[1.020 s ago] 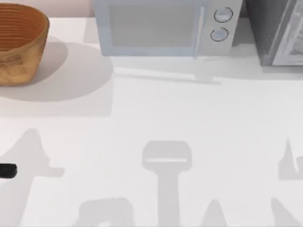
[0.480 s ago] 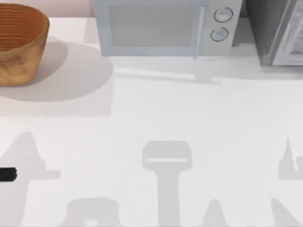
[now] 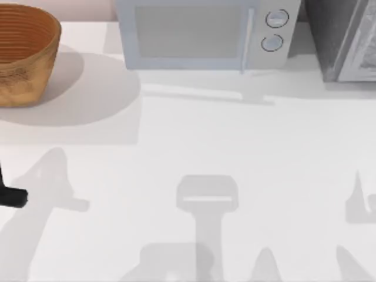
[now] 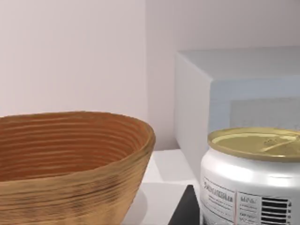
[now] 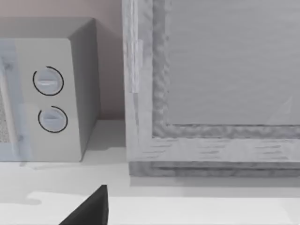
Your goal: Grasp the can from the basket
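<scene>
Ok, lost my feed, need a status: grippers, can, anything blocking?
Left gripper at table's left edge, nearer than basket. Can outside basket, close before left wrist camera. Right gripper parked at right. Nothing blocking.

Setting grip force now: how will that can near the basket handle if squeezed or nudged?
The can looks like smooth glossy metal, so it is probably stiff but somewhat slippery. Its round wall suggests it would roll if tipped over; upright as now, it seems fairly stable. The left hand is at the table's left edge.
</scene>
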You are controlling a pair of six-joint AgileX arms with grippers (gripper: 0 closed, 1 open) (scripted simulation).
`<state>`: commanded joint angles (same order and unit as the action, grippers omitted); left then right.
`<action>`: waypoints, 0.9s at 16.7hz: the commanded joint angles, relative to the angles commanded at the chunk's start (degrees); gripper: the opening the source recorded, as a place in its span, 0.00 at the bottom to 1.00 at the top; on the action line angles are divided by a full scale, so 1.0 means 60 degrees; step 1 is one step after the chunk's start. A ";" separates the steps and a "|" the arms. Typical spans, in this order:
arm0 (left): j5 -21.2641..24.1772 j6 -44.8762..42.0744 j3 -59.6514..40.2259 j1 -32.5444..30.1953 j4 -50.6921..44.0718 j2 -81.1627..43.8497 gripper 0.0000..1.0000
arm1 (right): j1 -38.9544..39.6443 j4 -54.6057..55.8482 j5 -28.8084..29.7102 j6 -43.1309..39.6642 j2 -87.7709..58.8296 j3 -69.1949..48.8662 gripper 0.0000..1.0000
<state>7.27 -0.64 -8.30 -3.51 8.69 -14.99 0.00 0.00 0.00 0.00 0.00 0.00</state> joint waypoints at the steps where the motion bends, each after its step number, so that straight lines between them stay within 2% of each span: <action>1: 0.0254 -0.0005 -0.0266 -0.0096 0.0302 -0.0513 0.00 | 0.0000 0.0000 0.0000 0.0000 0.0000 0.0000 1.00; 15: 0.3865 -0.0178 -0.3574 -0.1177 0.4400 -0.7701 0.00 | 0.0000 0.0000 0.0000 0.0000 0.0000 0.0000 1.00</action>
<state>30.46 -1.70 -29.74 -10.57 35.09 -61.20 0.00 0.00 0.00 0.00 0.00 0.00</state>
